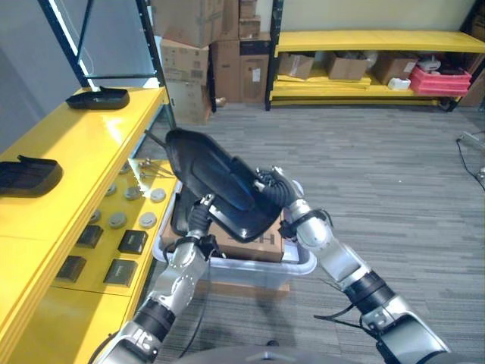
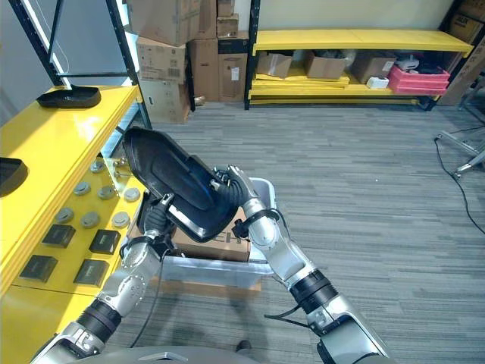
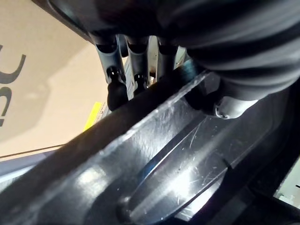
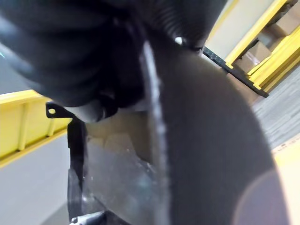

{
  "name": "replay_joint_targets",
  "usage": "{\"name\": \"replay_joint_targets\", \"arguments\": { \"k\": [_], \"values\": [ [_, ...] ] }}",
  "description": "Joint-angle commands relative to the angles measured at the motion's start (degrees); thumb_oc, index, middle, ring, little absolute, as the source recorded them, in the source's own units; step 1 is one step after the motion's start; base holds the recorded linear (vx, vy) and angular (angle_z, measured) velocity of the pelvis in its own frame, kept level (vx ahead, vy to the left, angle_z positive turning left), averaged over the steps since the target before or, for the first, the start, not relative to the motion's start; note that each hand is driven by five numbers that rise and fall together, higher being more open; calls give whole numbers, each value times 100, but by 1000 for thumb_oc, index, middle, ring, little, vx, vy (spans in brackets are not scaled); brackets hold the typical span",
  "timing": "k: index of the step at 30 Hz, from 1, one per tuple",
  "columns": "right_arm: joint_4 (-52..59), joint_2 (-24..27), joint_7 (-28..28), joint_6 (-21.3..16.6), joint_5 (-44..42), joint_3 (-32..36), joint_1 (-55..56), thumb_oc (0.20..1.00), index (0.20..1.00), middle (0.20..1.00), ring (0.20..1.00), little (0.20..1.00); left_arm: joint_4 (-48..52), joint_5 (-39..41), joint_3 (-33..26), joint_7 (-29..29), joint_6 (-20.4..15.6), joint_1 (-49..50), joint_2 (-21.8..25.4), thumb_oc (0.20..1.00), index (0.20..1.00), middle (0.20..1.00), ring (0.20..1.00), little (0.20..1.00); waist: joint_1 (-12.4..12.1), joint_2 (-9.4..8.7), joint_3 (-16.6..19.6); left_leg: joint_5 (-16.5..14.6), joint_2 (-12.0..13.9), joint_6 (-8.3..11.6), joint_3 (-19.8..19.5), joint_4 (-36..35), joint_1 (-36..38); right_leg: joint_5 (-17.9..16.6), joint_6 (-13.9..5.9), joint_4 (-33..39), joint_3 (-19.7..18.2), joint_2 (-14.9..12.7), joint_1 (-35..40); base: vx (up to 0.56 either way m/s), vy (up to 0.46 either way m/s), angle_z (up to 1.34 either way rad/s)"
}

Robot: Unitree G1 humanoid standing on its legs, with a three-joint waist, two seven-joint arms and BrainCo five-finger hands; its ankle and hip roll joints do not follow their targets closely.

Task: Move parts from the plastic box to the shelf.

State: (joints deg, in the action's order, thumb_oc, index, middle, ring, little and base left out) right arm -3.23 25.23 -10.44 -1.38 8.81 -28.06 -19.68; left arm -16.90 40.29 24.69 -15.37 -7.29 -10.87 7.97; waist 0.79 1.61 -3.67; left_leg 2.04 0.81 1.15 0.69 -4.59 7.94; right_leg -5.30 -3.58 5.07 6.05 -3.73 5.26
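Black part (image 1: pixel 220 186), one: large moulded plastic shell, lifted above the plastic box (image 1: pixel 299 262), tilted towards the shelf (image 1: pixel 83 159), gripped from two sides, probably to steady its bulk.
Left hand (image 1: pixel 198 214): fingers (image 3: pixel 115 89) curled on the part's lower edge.
Right hand (image 1: pixel 274 186): at the part's right side; fingers closed on its edge.
Cardboard carton (image 1: pixel 258 244), one: directly beneath both hands, inside the box.
Black parts on the shelf, two: nearer part (image 1: pixel 26 174), farther part (image 1: pixel 97 97), both left of the hands, presumably delivered.

part (image 1: pixel 216 182) above plastic box (image 1: pixel 299 262) | shelf (image 1: pixel 83 159) left (two parts on it)
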Motion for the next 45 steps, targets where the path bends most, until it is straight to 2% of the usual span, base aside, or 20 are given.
{"name": "replay_joint_targets", "arguments": {
  "k": [1, 2, 3, 4, 5, 10, 13, 14, 17, 20, 21, 23, 26, 27, 30, 32, 39, 45],
  "values": [
    [894, -602, 649, -923, -1269, -523, -50, 200, 200, 200, 200, 200, -207, -167, -185, 32, -640, -818, -134, 200, 200, 200, 200, 200, -18, -244, 169, -111, 366, 333, -3, -41, 88, 347, -511, -271, -37, -586, 177, -20, 15, -19],
    [936, -570, 658, -953, -1314, -513, -43, 200, 200, 200, 200, 200, -221, -199, -187, 59, -647, -800, -135, 200, 200, 200, 200, 200, -27, -252, 164, -113, 358, 329, -9, -41, 81, 346, -514, -274, -39, -587, 173, -22, 23, -14],
    [959, -554, 709, -996, -1432, -481, -10, 517, 517, 517, 517, 517, -216, -216, -186, 94, -678, -782, -135, 200, 200, 200, 200, 200, -31, -256, 162, -112, 352, 329, -11, -41, 76, 344, -517, -275, -31, -593, 172, -8, 8, -4],
    [960, -554, 709, -996, -1432, -481, -10, 667, 667, 667, 667, 667, -216, -216, -186, 94, -678, -782, -135, 200, 200, 200, 200, 200, -31, -256, 162, -112, 352, 329, -11, -41, 76, 344, -517, -275, -31, -593, 171, 0, 0, 0],
    [935, -528, 707, -1088, -1823, -297, 191, 1000, 1000, 1000, 1000, 1000, -207, -370, -202, 135, -721, -728, -74, 200, 200, 200, 200, 200, -37, -267, 138, -147, 344, 331, -11, -41, 101, 355, -539, -279, 1, -615, 201, 0, 0, 0],
    [856, -494, 507, -1228, -2283, 394, 683, 1000, 1000, 1000, 1000, 1000, -180, -1011, -445, -49, -782, -559, 198, 200, 200, 200, 200, 200, -25, -280, 137, -191, 273, 273, 21, -41, 83, 293, -590, -297, -25, -686, 137, -10, 39, 2],
    [780, -493, 324, -1329, -2452, 933, 1134, 1000, 1000, 1000, 1000, 1000, 35, -1787, -653, -247, -790, -423, 465, 200, 200, 200, 200, 200, -9, -290, 138, -207, 259, 265, 61, -41, 67, 290, -595, -319, -67, -689, 85, 0, 0, 0],
    [780, -493, 324, -1329, -2452, 933, 1135, 1000, 1000, 1000, 1000, 1000, 36, -1787, -653, -247, -789, -423, 465, 200, 200, 200, 200, 200, -10, -290, 139, -207, 259, 265, 62, -41, 67, 291, -595, -319, -67, -689, 84, 0, 0, 0],
    [600, -445, 151, -1433, -2597, 1734, 1781, 1000, 1000, 1000, 1000, 1000, 371, -2901, -912, -482, -771, -259, 808, 200, 200, 200, 200, 200, 33, -313, 168, -169, 274, 290, 65, -41, 24, 255, -587, -296, -50, -677, 51, 3, -14, 0],
    [18, -489, 313, -1501, -3313, 2159, 2218, 1000, 1000, 1000, 1000, 1000, 561, -3336, -1171, -578, -744, -121, 1011, 200, 200, 200, 200, 200, 54, -329, 170, -153, 306, 324, 60, -41, 20, 255, -574, -258, -15, -655, 73, -9, -60, 0],
    [-536, -241, 565, -1366, -3223, 2227, 2392, 1000, 1000, 1000, 1000, 1000, 614, -3419, -1369, -486, -789, -58, 1104, 200, 200, 200, 200, 200, 50, -335, 160, -134, 322, 343, 63, -41, 9, 258, -563, -246, -8, -640, 77, -21, -48, 0],
    [-792, -164, 698, -1290, -3222, 2250, 2486, 1000, 1000, 1000, 1000, 1000, 606, -3405, -1415, -412, -787, -51, 1112, 200, 200, 200, 200, 200, 51, -334, 160, -127, 327, 354, 51, -41, 6, 261, -558, -233, 3, -626, 90, -3, -51, 0],
    [-2510, 18, 754, -1096, -2890, 2231, 2460, 1000, 1000, 1000, 1000, 1000, 588, -3453, -1490, -311, -855, -94, 1209, 200, 200, 200, 200, 200, 22, -307, 151, -148, 362, 387, -8, -41, 38, 308, -545, -201, 63, -604, 183, -3, -52, 2],
    [-2537, 16, 753, -1113, -2888, 2221, 2435, 1000, 1000, 1000, 1000, 1000, 592, -3452, -1499, -309, -854, -97, 1212, 200, 200, 200, 200, 200, 31, -311, 144, -105, 357, 384, -13, -41, 12, 274, -540, -209, 62, -609, 155, -38, -38, 4],
    [-4500, 21, 551, -805, -1745, 1905, 2217, 1000, 1000, 1000, 1000, 1000, 820, -3533, -1605, -248, -954, -76, 1319, 200, 200, 200, 200, 200, -49, -258, 109, -70, 373, 398, -102, -41, -12, 290, -519, -196, 129, -591, 202, -34, -50, 4],
    [-5432, -160, 451, -648, -1508, 1822, 2093, 1000, 1000, 1000, 1000, 1000, 1038, -3409, -1665, -198, -1005, -29, 1287, 200, 200, 200, 200, 200, -99, -220, 98, -60, 367, 398, -153, -41, -18, 289, -510, -183, 187, -590, 243, -7, -37, 21],
    [-6777, -851, 606, -427, -1653, 1853, 2188, 1000, 1000, 1000, 1000, 1000, 1883, -3351, -2312, -67, -1041, 919, 1271, 200, 200, 200, 200, 200, -305, -137, 92, -15, 434, 408, -342, -41, 4, 424, -420, -221, 296, -501, 335, 8, -52, 10],
    [-6969, -887, 639, -423, -1571, 1804, 2184, 1000, 1000, 1000, 1000, 1000, 2287, -3423, -2618, -54, -1061, 1287, 1392, 200, 200, 200, 200, 200, -468, -67, -7, 65, 518, 472, -647, 60, -83, 587, -310, -343, 457, -381, 392, -12, -77, 21]
  ]
}}
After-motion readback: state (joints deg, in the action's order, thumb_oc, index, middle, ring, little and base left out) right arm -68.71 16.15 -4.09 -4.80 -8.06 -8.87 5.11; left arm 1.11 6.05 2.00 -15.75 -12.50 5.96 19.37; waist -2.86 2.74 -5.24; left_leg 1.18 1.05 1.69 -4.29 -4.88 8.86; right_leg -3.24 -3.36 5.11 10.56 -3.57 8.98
